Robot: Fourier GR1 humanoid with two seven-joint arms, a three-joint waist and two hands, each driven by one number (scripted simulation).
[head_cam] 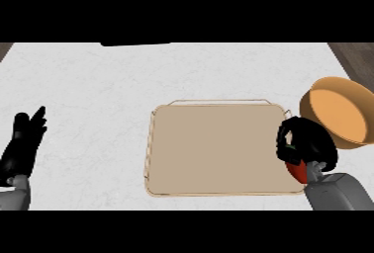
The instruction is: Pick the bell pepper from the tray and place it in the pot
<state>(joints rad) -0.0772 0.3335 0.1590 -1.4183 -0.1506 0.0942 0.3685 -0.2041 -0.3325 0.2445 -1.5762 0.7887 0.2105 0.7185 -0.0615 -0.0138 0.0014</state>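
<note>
A red bell pepper (296, 170) with a green stem peeks out from under my right hand (308, 143), whose fingers are curled round it. The hand holds it over the right edge of the tan tray (211, 148), close to the orange pot (338, 112), which stands just right of the tray and looks empty inside. Most of the pepper is hidden by the hand. My left hand (22, 146) rests open at the far left, fingers pointing up.
The white counter (95, 89) spreads left of and behind the tray. A dark object (135, 44) sits at the counter's far edge. Brown wood (354, 57) shows past the counter's right edge.
</note>
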